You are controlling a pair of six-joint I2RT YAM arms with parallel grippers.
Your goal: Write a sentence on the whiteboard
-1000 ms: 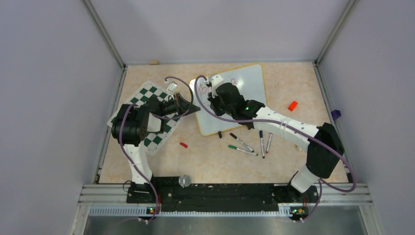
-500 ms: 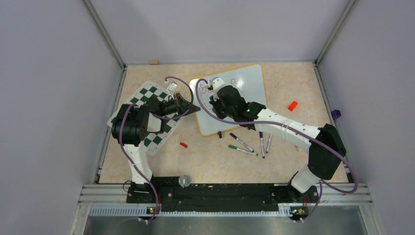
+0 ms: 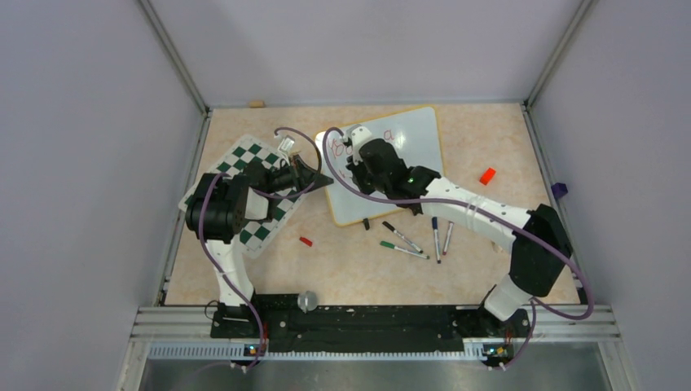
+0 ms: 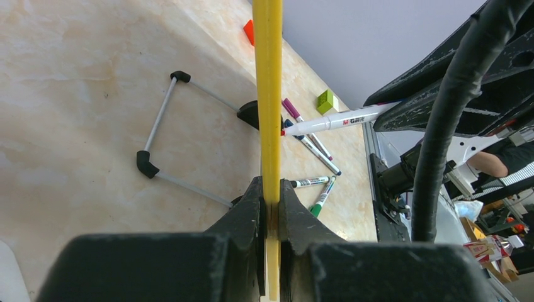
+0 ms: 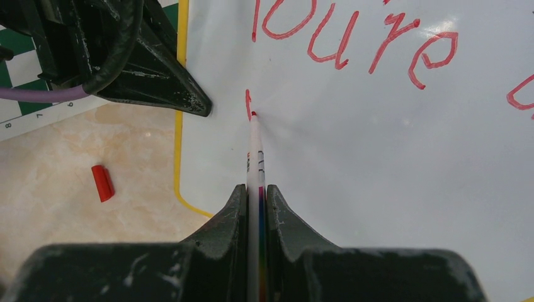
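Note:
The whiteboard (image 3: 411,151), glossy white with a yellow frame, lies tilted at the table's middle back and bears red writing (image 5: 352,38). My left gripper (image 3: 326,181) is shut on the board's left yellow edge (image 4: 269,94), seen edge-on in the left wrist view. My right gripper (image 3: 352,167) is shut on a white marker (image 5: 255,157) whose red tip touches the board at a short red stroke (image 5: 248,104), below the first line of writing. The left gripper's fingers (image 5: 157,75) show in the right wrist view beside the stroke.
A green-and-white chess mat (image 3: 244,183) lies under the left arm. Several capped markers (image 3: 420,238) lie in front of the board. A red cap (image 3: 305,241) and a red block (image 3: 487,175) lie on the table. The board's wire stand (image 4: 170,126) shows beneath it.
My right gripper with the marker shifted slightly right, then back left. A short red stroke now starts a new line. The left arm has not moved.

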